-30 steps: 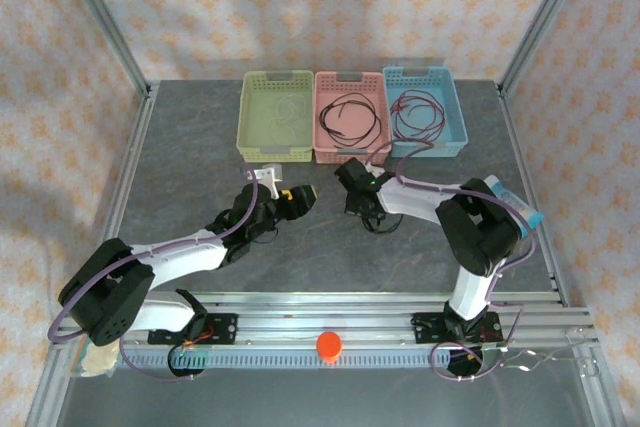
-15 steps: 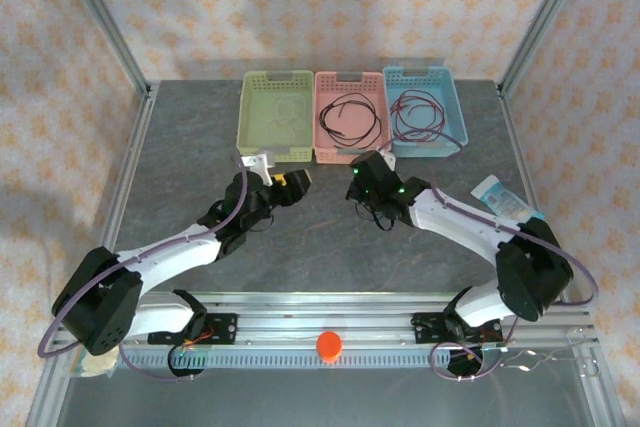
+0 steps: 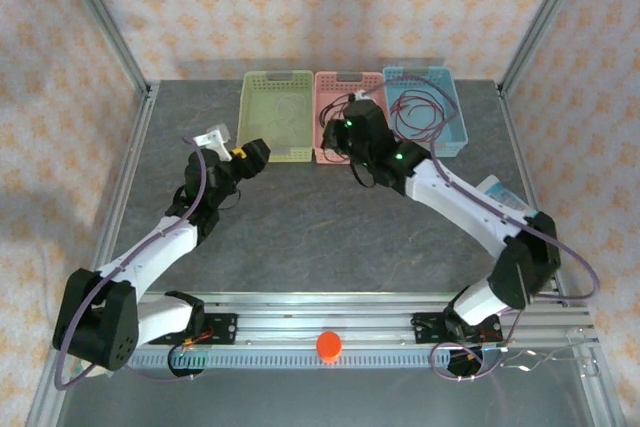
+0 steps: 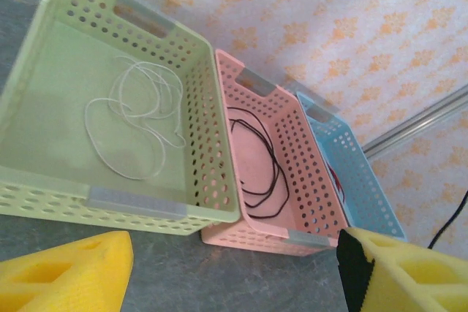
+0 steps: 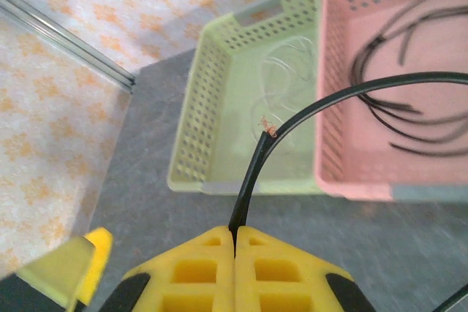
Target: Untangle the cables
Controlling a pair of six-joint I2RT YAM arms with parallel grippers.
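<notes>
Wrist view: right gripper (image 5: 234,242) clamped on black cable (image 5: 248,180), tip seemingly frayed; unreadable overhead; left gripper (image 4: 232,272) apart.

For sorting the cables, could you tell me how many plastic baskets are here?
3, in a row at the table's far edge: pale green perforated plastic basket left, pink basket middle, light blue basket right. None seems hidden.

Side by side along the far edge of the tabletop (image 3: 300,237): left basket (image 3: 275,77), middle basket (image 3: 349,77), right basket (image 3: 455,117), with cables (image 4: 139,118) in each. The left gripper (image 3: 248,153) is just before the left basket. The right gripper (image 5: 235,242), over the middle basket's near wall, pinches a cable end (image 5: 256,158).
</notes>
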